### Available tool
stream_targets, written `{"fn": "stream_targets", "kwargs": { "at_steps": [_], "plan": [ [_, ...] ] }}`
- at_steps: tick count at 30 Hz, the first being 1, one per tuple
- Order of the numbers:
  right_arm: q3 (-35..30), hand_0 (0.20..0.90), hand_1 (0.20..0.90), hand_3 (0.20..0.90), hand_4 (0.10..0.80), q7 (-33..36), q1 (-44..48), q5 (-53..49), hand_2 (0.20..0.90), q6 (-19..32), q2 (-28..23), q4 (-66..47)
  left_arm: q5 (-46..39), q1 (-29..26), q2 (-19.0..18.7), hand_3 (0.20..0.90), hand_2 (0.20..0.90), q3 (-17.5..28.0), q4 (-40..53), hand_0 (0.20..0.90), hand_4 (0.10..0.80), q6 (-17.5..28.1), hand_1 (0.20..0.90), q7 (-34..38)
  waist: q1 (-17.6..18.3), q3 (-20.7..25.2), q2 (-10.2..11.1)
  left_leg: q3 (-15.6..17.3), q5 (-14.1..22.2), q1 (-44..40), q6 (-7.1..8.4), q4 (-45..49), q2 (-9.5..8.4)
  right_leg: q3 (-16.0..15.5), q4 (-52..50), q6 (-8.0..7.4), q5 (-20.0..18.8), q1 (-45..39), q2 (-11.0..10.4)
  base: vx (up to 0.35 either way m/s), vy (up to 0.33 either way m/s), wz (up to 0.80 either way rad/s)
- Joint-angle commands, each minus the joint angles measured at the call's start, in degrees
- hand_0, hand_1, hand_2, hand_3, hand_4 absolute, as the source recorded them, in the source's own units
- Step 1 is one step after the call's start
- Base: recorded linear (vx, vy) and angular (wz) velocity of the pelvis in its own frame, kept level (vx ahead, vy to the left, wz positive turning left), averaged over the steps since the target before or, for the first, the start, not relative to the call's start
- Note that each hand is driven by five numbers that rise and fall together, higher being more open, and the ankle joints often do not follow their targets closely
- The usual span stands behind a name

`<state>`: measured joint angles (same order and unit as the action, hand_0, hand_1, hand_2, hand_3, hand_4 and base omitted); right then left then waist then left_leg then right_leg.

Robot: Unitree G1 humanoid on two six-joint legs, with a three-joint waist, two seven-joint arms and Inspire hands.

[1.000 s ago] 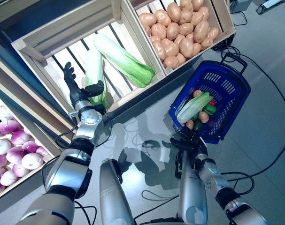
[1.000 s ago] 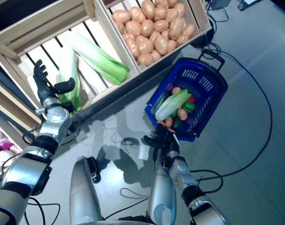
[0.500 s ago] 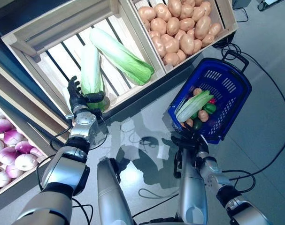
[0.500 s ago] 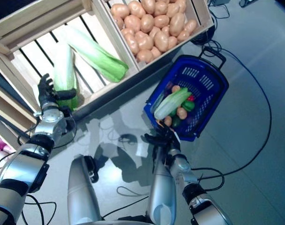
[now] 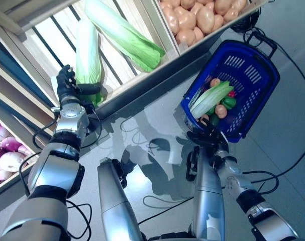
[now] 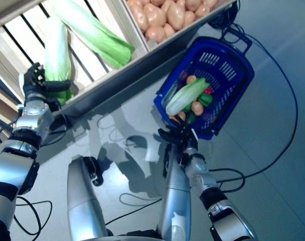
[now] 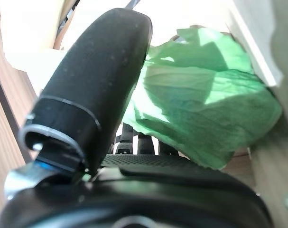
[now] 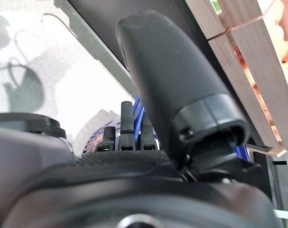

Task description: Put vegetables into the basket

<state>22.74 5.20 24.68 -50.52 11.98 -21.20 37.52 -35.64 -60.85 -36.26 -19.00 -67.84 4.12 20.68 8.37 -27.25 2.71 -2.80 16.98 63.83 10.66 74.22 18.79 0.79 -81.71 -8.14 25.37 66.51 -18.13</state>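
Note:
My left hand (image 5: 67, 93) is at the front of a wooden crate (image 5: 134, 80) on the stand, beside the green leafy end of a long pale cabbage (image 5: 87, 50). Its fingers are straight and its thumb reaches across the leaves. In the left wrist view the leaves (image 7: 200, 109) lie just past the fingers (image 7: 144, 142). The blue basket (image 5: 245, 68) stands on the floor to the right and holds a cabbage (image 5: 208, 99), a green vegetable (image 5: 228, 103) and small brown potatoes (image 5: 221, 111). My right hand (image 5: 208, 139) is open beside the basket's near rim.
A second long cabbage (image 5: 124, 35) lies in the same crate, to the right of the first. The stand's dark base edge (image 5: 157, 83) runs between the crate and the basket. Grey floor lies below and to the right.
The camera has moved, so the whole picture has shifted. My left hand has come lower, close to the cabbage's leafy end. My right hand stays by the basket's rim.

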Motion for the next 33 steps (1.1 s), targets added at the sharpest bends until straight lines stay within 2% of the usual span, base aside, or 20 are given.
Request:
{"fn": "stream_targets", "kwargs": {
  "at_steps": [1,6,7,8,9,14,22,30,33],
  "plan": [
    [-2.59,0.900,0.900,0.900,0.800,3.43,-1.65,-3.31,0.900,0.55,-0.85,-1.52,-0.17,-0.70,-1.19,0.900,0.900,-2.39,-2.50,0.900,0.800,-0.32,0.900,-2.36,1.18,-0.71,0.78,3.85,8.30,-0.56,-3.43,3.85,0.15,-1.91,2.58,1.53,-2.34,-1.53,-1.89,-0.013,-0.050,-0.03],
    [-2.85,0.900,0.900,0.900,0.800,4.93,-0.07,-2.99,0.900,0.09,-1.23,-2.66,-0.49,-1.62,-2.06,0.900,0.900,-2.12,-0.78,0.900,0.800,0.19,0.900,-2.46,0.72,-0.88,0.87,3.17,8.39,1.61,-3.50,5.49,0.18,-1.63,0.83,1.44,-2.28,0.68,-2.12,0.001,-0.040,-0.08],
    [-2.84,0.900,0.900,0.900,0.800,5.32,0.21,-3.13,0.900,-0.20,-1.24,-2.80,-0.19,-1.96,-2.12,0.728,0.728,-2.26,-0.58,0.728,0.685,0.12,0.728,-2.70,0.72,-0.80,0.90,3.12,8.37,1.90,-3.54,5.69,0.25,-1.59,0.64,1.44,-2.33,0.99,-2.10,0.006,-0.014,0.14],
    [-2.85,0.900,0.900,0.900,0.800,5.51,0.32,-3.25,0.900,-0.30,-1.25,-2.82,-0.01,-2.11,-2.17,0.474,0.474,-2.31,-0.49,0.474,0.516,0.19,0.474,-2.59,0.70,-0.74,0.91,3.10,8.37,2.05,-3.53,5.81,0.32,-1.57,0.57,1.45,-2.36,1.13,-2.11,0.005,-0.007,0.41],
    [-2.97,0.900,0.900,0.900,0.800,5.93,0.77,-3.40,0.900,-0.49,-1.28,-2.51,-0.35,-2.70,-2.46,0.300,0.300,-2.61,-0.26,0.300,0.400,-0.28,0.300,-2.52,0.67,-0.60,0.82,3.09,8.33,2.37,-3.60,5.96,0.38,-1.52,0.41,1.42,-2.39,1.46,-2.06,0.002,0.001,0.31],
    [-3.22,0.900,0.900,0.900,0.800,5.53,2.05,-3.63,0.900,-0.52,-1.07,-1.41,-1.60,-2.98,-2.69,0.300,0.300,-2.92,-1.01,0.300,0.400,-0.86,0.300,-3.77,0.54,0.02,0.60,3.48,7.95,1.74,-4.07,5.21,-0.03,-1.88,0.95,1.53,-2.51,0.83,-1.79,0.010,0.010,-0.11],
    [-3.33,0.900,0.900,0.900,0.800,6.74,3.49,-3.12,0.900,0.15,-0.74,-0.15,-3.51,-1.49,-2.42,0.300,0.300,-1.75,-2.11,0.300,0.400,0.04,0.300,-5.78,0.37,1.58,0.35,4.46,7.71,-1.54,-4.26,3.66,0.48,-2.48,2.36,1.75,-2.41,-2.35,-1.84,0.034,0.008,0.03],
    [-3.65,0.900,0.900,0.900,0.800,6.36,3.80,-2.34,0.900,1.28,-0.55,1.48,-4.36,0.45,-2.42,0.300,0.300,-0.08,-3.09,0.300,0.400,1.96,0.300,-6.54,0.22,3.35,-0.27,7.23,6.33,-9.64,-4.62,-3.23,1.13,-3.86,9.35,1.95,-2.95,-10.70,-1.66,0.022,0.014,-0.02],
    [-3.69,0.900,0.900,0.900,0.800,5.24,2.14,-2.03,0.900,2.31,-0.79,1.21,-4.97,2.50,-2.96,0.300,0.300,1.07,-3.15,0.300,0.400,3.65,0.300,-6.82,0.26,4.53,-0.69,8.66,5.04,-15.22,-4.72,-8.52,1.37,-4.26,13.96,2.04,-3.30,-16.03,-1.54,0.068,0.029,-0.10]
  ]
}}
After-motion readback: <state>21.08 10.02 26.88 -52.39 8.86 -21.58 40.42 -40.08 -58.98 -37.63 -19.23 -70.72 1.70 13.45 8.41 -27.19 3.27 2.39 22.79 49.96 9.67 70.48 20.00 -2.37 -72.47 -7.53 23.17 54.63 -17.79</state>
